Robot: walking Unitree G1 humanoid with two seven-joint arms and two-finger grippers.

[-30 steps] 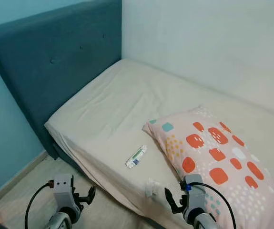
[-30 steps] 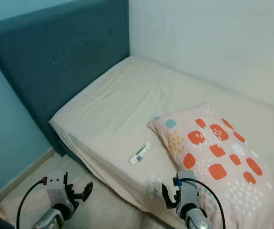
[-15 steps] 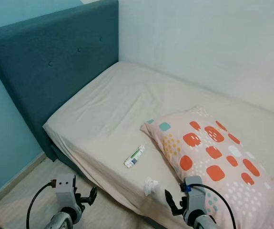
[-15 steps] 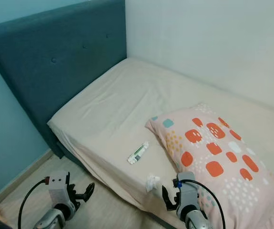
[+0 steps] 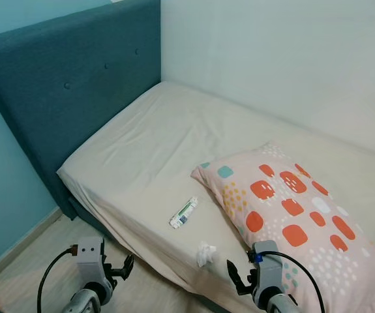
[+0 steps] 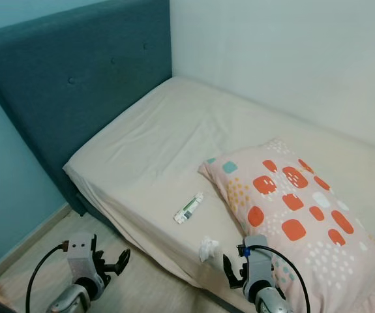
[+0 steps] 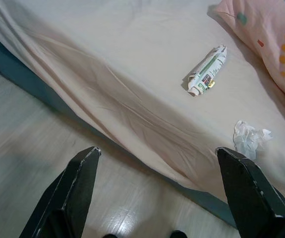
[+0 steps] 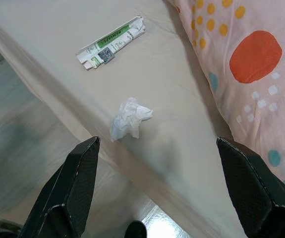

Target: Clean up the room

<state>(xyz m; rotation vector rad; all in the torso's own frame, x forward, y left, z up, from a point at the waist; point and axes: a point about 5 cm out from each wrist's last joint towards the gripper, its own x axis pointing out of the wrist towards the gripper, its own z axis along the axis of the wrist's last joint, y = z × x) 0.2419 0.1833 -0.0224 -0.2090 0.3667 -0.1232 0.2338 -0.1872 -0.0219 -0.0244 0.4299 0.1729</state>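
Just crumpled white tissue (image 8: 130, 118)

Two silver-grey arms near the bed (image 5: 141, 150) edge. Left claw (image 5: 127, 267): two black fingers on a boxy silver wrist block with small dark screws; black cable loops off it. Right claw (image 5: 233, 279): black fingers, silver housing, blue fitting on top, black cable arcing behind. Wrist views: fingers matte black, tapered, faceted, spread wide.

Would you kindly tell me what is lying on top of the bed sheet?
On the bed sheet lie a patterned pillow, a rolled white-and-green wrapper and a crumpled tissue near the edge. Whatever lies beneath the pillow is covered.
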